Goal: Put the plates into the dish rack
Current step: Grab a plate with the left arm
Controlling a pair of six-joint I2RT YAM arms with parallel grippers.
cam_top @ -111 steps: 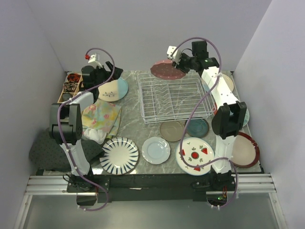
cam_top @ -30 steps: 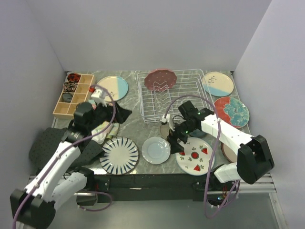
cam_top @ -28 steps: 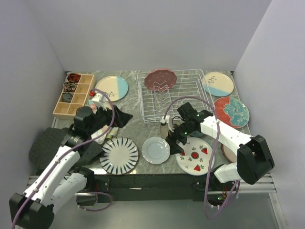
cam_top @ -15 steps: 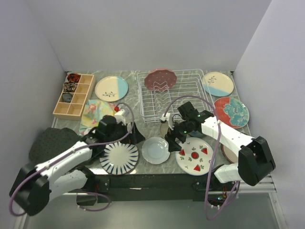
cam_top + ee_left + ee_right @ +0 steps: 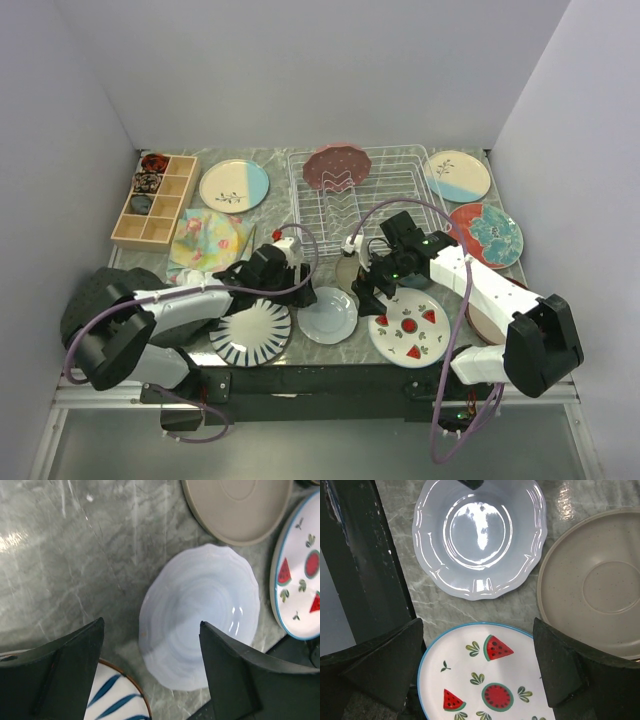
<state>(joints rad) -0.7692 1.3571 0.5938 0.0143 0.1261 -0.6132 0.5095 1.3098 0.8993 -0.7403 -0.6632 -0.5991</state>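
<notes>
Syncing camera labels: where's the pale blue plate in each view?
Top external: pale blue plate near the front edge, centre, between the striped plate and the watermelon plate.
Left wrist: pale blue plate centre-right.
Right wrist: pale blue plate top centre.
Shared landmark: the watermelon plate, beside it in all three.

you have a counter [image 5: 75,555] of grey marble with white veins. the scalloped plate [image 5: 200,615] is plain pale blue. the watermelon plate [image 5: 485,680] is white with a blue rim, red slices and green leaves. the speckled plate [image 5: 595,585] is taupe. the striped plate [image 5: 250,332] is navy on white, the dotted plate [image 5: 337,167] pink, the dish rack [image 5: 400,190] white wire. the floral plate [image 5: 486,235] is red with a teal bloom. your left hand [image 5: 150,625] and right hand [image 5: 477,622] are black.
</notes>
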